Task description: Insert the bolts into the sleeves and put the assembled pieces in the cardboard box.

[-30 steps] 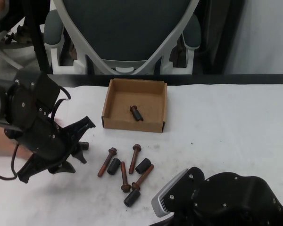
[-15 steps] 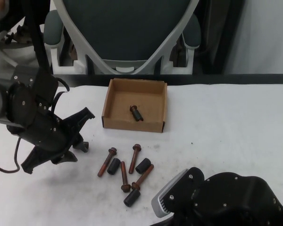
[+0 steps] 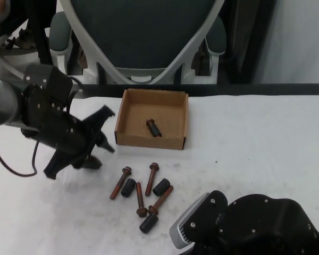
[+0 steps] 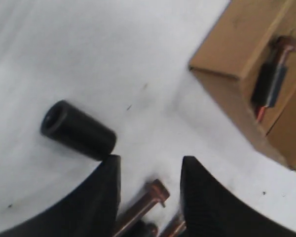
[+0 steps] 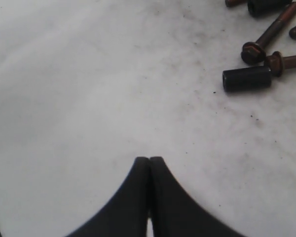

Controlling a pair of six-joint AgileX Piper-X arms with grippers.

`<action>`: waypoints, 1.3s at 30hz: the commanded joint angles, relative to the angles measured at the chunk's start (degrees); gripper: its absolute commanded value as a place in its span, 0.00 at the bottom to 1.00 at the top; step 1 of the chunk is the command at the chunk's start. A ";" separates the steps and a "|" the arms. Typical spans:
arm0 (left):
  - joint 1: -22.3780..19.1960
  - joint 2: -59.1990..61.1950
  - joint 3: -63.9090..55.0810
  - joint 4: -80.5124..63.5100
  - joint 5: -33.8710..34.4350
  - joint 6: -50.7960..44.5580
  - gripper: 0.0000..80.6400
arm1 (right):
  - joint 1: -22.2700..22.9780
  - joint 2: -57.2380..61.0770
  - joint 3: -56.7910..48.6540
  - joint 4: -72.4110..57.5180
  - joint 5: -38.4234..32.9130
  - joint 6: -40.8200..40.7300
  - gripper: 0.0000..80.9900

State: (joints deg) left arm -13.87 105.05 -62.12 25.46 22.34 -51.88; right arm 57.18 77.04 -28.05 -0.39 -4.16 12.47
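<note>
The cardboard box [image 3: 125, 133] stands at the back middle of the bench with one assembled piece [image 3: 153, 127] inside; the left wrist view shows the box [image 4: 237, 94] and that piece [image 4: 269, 81] too. Several rusty bolts [image 3: 120, 182] and black sleeves [image 3: 160, 187] lie loose in front of the box. My left gripper [image 3: 107, 132] hovers open just left of the box, and a lone black sleeve [image 4: 78, 137] lies on the bench beside one of its fingers [image 4: 101, 197]. My right gripper [image 5: 149, 163] is shut on nothing over bare bench, with a sleeve [image 5: 246, 78] and bolts [image 5: 269, 32] farther off.
The right arm's bulky black body [image 3: 255, 226] fills the near right corner. A chair [image 3: 143, 37] stands behind the bench's far edge. White bench surface stretches to the right of the box.
The left arm has swung away from the near left, moving farther back and rightward until its open gripper is beside the box. The right arm has not moved.
</note>
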 commanded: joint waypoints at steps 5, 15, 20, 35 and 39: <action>0.14 -0.23 -1.03 -7.72 -3.49 -8.58 0.47 | -0.21 -0.57 -0.57 -0.69 -1.74 -0.49 0.00; 0.39 -0.23 -1.03 -3.38 -7.05 -9.28 0.42 | -0.21 -0.57 -0.57 -0.69 -1.74 -0.49 0.00; 0.76 -0.23 -1.03 -1.62 -8.98 -4.81 0.37 | -0.21 -0.57 -0.57 -0.69 -3.99 -0.49 0.00; 0.76 -0.23 -1.16 -4.19 -15.88 34.77 0.21 | -0.21 -0.57 -0.57 -1.63 -5.25 -0.49 0.00; 0.63 -0.23 -1.16 -4.39 -15.88 41.00 0.01 | -0.21 -0.57 -0.57 -2.06 -5.25 -0.49 0.00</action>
State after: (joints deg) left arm -13.35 105.05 -62.56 21.87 7.30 -16.77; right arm 57.18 77.04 -28.05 -1.09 -8.91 12.47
